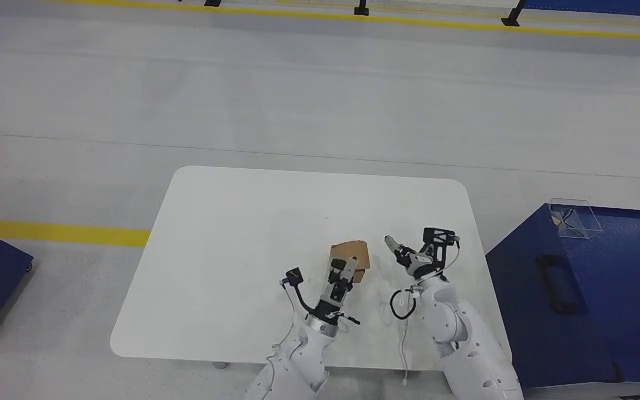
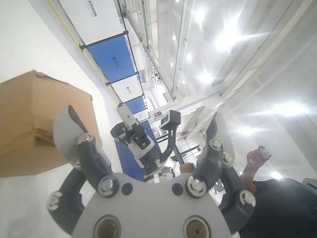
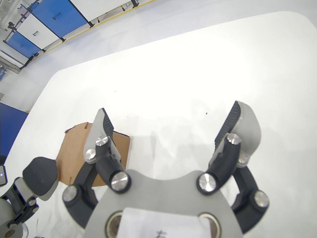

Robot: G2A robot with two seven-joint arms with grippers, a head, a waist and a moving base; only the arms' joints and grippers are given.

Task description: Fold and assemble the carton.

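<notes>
White table [image 1: 250, 240] on pale grey floor [image 1: 300, 90] with yellow lines [image 1: 70, 234], blue cabinet [image 1: 570, 310] beside.

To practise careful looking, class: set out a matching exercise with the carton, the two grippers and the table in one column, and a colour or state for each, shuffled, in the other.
Column one:
1. carton
2. left gripper
3. right gripper
4. table

Column two:
A. white, with rounded corners
B. open, above bare table
C. brown
D. open, close beside the carton

Pairs: 1-C, 2-D, 3-B, 4-A.
</notes>
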